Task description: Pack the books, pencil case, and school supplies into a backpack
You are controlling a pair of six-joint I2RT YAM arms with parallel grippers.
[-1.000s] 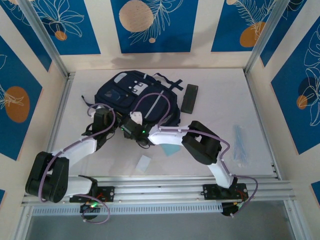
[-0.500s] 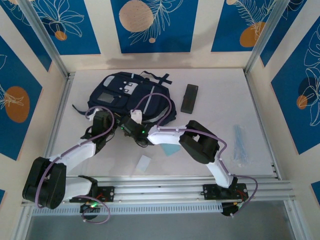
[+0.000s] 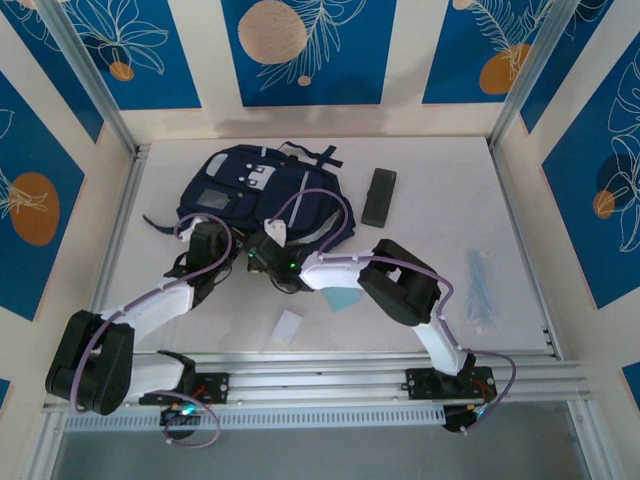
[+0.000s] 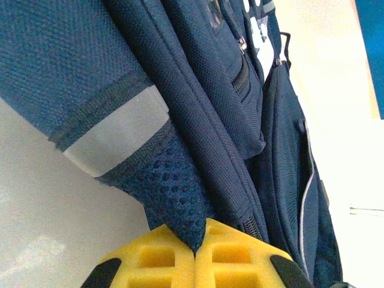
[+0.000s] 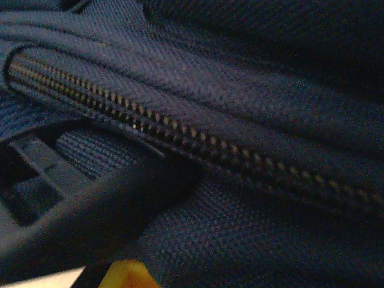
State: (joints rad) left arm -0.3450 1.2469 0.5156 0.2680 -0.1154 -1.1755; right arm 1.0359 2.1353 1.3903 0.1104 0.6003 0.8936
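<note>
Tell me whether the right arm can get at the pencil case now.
Probably yes: the pencil case lies uncovered right of the backpack, but the right arm is busy at the backpack's zipper.

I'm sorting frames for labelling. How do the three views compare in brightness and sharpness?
Top external: evenly lit, sharp, faint shadow behind the backpack. Left wrist: bright, backpack fabric crisp, table beyond washed out. Right wrist: dark, pressed close to the backpack; zipper sharp, near foreground blurred.
</note>
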